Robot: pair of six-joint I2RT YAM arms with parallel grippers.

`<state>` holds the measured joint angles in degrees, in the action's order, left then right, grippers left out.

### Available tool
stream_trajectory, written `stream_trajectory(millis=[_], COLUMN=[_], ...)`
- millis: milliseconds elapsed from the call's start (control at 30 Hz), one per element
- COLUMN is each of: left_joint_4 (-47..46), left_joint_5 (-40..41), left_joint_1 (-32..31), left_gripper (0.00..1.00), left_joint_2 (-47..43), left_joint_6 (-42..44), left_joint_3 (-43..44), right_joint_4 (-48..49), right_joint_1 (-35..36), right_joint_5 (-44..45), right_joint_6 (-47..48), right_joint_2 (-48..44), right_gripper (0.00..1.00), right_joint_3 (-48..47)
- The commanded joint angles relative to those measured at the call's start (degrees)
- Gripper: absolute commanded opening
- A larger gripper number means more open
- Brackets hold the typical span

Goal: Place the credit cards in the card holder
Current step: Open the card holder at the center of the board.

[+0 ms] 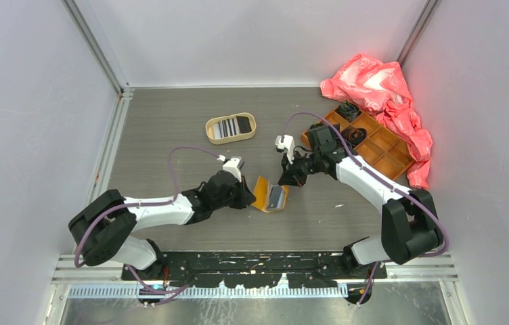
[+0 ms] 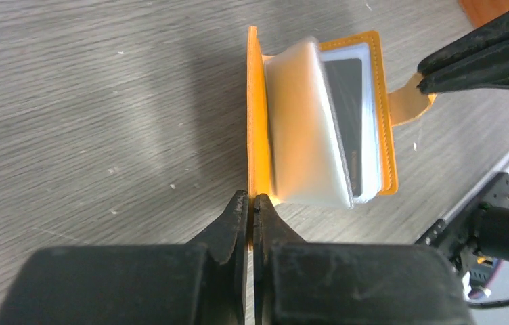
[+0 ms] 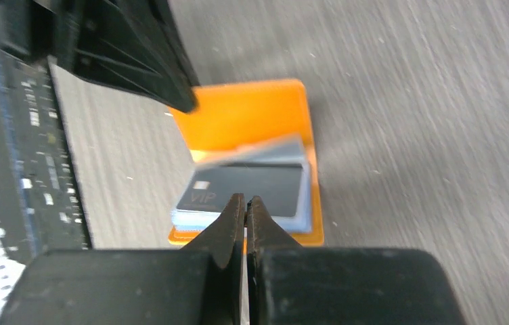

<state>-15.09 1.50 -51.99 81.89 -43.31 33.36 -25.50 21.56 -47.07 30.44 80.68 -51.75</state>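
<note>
The orange card holder [image 1: 270, 196] lies open in the middle of the table. One cover [image 2: 252, 122] stands upright on edge, and my left gripper [image 2: 252, 197] is shut on its lower end. Clear plastic sleeves [image 2: 302, 128] fan out from the cover. A black credit card [image 3: 245, 186] marked VIP sits in the top sleeve. My right gripper [image 3: 246, 198] is shut, its tips [image 2: 422, 82] meeting on the holder's snap tab [image 2: 407, 105] at the far edge. More credit cards [image 1: 230, 126], striped and black, lie in the oval tan tray [image 1: 212, 134] behind.
An orange compartmented box [image 1: 373, 142] stands at the back right, with a crumpled red-pink plastic bag [image 1: 384, 91] behind it. Grey walls close in the table on three sides. The arms' base rail [image 1: 252, 261] runs along the near edge.
</note>
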Motion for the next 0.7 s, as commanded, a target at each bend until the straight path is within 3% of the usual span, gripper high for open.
stream_trajectory(millis=[0, 100, 167, 333, 433, 567, 667], left_joint_4=[-0.5, -4.0, -5.6, -6.8, -8.2, -12.7, -14.9], left_joint_5=[6.0, 6.6, 6.7, 6.1, 6.1, 4.8, 5.0], left_joint_1=[0.2, 0.2, 0.2, 0.0, -0.3, -0.4, -0.4], left_gripper=[0.0, 0.0, 0.0, 0.0, 0.0, 0.0, 0.0], left_joint_2=[-3.5, -4.9, -5.5, -5.6, -4.4, -2.5, -1.7], left_joint_6=[-2.8, -5.2, -6.2, -7.4, -8.0, -8.3, -8.9], left_joint_3=[-2.8, -5.7, -6.7, -6.5, -7.0, -8.6, -9.4], right_joint_4=[0.4, -0.1, -1.8, -1.9, -1.2, -2.8, 0.5], right_joint_1=[-0.4, -0.4, -0.5, -0.6, -1.6, -2.8, -2.5], right_joint_5=[15.7, 27.0, 29.3, 20.6, 10.8, -4.6, -4.3], right_joint_6=[6.2, 8.1, 8.1, 2.2, -1.4, -0.7, -4.8], right_joint_2=[0.1, 2.6, 4.4, 3.6, 0.8, -1.6, -0.7], right_gripper=[0.01, 0.05, 0.09, 0.29, 0.41, 0.45, 0.44], right_joint_3=[-0.6, -1.4, -2.5, -3.6, -3.4, -2.3, -1.3])
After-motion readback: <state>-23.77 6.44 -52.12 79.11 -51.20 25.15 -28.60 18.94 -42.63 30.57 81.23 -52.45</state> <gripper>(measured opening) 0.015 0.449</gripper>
